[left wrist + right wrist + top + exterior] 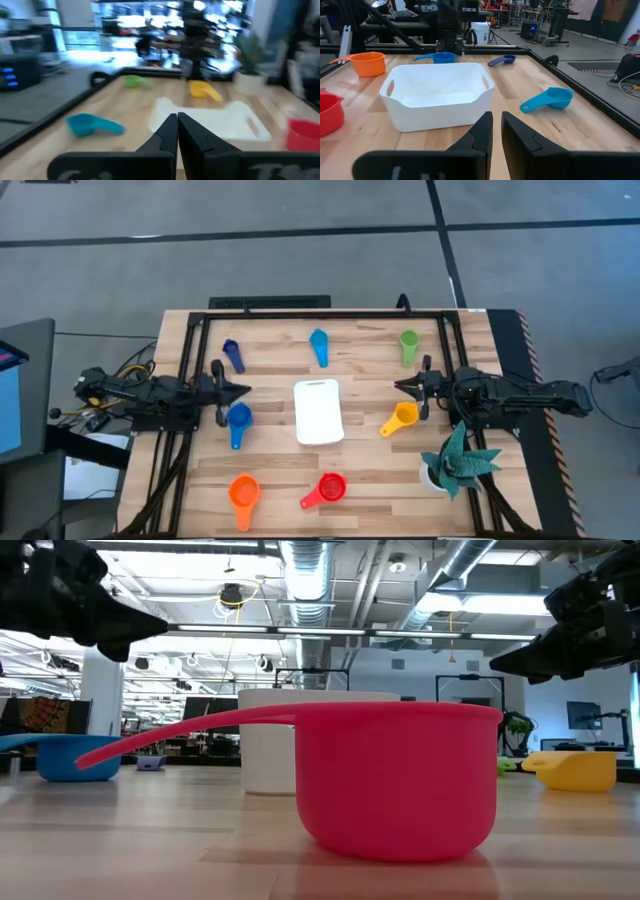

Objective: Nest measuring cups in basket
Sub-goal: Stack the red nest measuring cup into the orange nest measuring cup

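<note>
Red cup [400, 780] is nearest the low camera, upright on the table [370, 480], handle out to the left; from above it sits at about 6 o'clock of the basket [319, 412]. Basket is at table centre, empty, nothing nested in it. 6 other cups ring it, all apart from it: dark blue cup [233, 355] at 10 o'clock, light blue cup [319, 346] at 12, green cup [408, 345] at 2, yellow cup [400, 418] at 3, orange cup [244, 494] at 7, blue cup [238, 423] at 9. Left hand [243, 390] hovers high above the blue cup at 9 o'clock, fingers [167, 135] pressed together, holding nothing. Right hand [403, 386] hovers over the yellow cup at 3 o'clock, fingers [482, 131] nearly closed with a thin gap, holding nothing. Both hands point inward at the basket. Teal paper plant [458, 460] stands at 4 o'clock near the table's right edge.
</note>
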You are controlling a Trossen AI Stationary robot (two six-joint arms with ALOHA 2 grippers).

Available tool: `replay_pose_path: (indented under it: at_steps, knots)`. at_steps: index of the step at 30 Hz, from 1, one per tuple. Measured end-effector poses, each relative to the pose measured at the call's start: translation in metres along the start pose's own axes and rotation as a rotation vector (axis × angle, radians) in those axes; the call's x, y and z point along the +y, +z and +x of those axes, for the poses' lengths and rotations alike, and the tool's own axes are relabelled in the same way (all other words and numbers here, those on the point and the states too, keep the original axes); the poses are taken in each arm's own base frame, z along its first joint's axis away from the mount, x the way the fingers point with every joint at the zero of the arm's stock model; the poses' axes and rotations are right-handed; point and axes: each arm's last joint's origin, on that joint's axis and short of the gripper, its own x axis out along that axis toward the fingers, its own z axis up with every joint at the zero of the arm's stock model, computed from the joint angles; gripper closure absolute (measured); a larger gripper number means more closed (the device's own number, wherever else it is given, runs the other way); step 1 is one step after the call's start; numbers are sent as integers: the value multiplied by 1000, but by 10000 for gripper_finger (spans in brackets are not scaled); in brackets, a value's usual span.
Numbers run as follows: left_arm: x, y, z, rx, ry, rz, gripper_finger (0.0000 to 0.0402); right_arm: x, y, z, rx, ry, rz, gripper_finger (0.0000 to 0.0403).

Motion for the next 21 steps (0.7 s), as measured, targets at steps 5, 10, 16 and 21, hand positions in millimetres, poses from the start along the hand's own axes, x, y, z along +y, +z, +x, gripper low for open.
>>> replay_pose_path:
  at_steps: [5, 10, 16, 21]
  knots:
    - [-1, 0, 0, 20, -25, -50, 401, -2, 7, 0, -75, -27, 195, 337]
    - [-2, -5, 2, 60, -44, 43, 402, -2, 9, 0, -95, -15, 402, 337]
    - [-4, 1, 3, 57, -87, -35, 402, -4, 15, -1, -159, -45, 496, 337]
    - [-5, -2, 5, 89, -88, -17, 391, -5, 17, -2, -174, -77, 500, 337]
